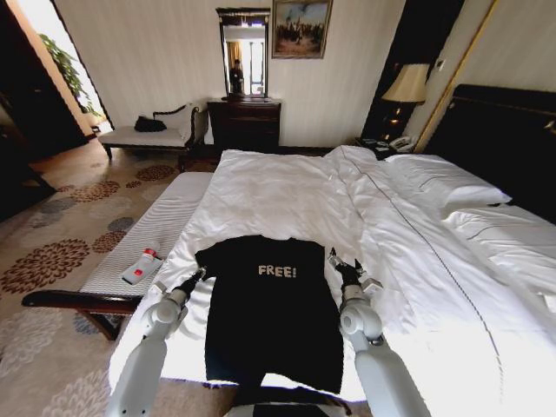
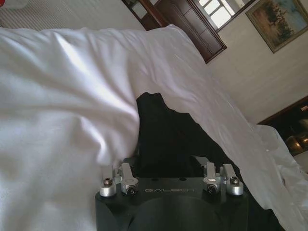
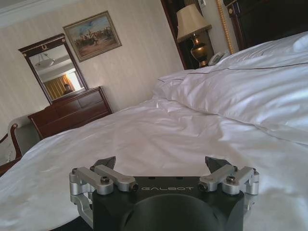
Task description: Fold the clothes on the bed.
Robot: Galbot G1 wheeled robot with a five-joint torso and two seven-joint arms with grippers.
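The right gripper [image 3: 163, 168] has its fingers spread wide with nothing between them, and only white duvet [image 3: 159, 134] lies ahead of it. In the head view it sits just beside the T-shirt's [image 1: 274, 308] right edge, low over the bedding. The left gripper [image 2: 168, 168] is also spread and holds nothing — its fingertips [image 2: 126, 171] reach over the black cloth at the edge of the left sleeve.

The T-shirt lies flat and face up near the foot of the bed [image 1: 417, 261], its hem hanging toward the robot. Its right sleeve looks already folded in, so the task seems to be under way: only the left arm is lined up at a sleeve that still sticks out. The next move likely calls for pinching the left sleeve with the left gripper alone, without catching the duvet beneath.

Readable writing — "FREE!" in white across the chest, and "GALBOT" on each gripper's body.
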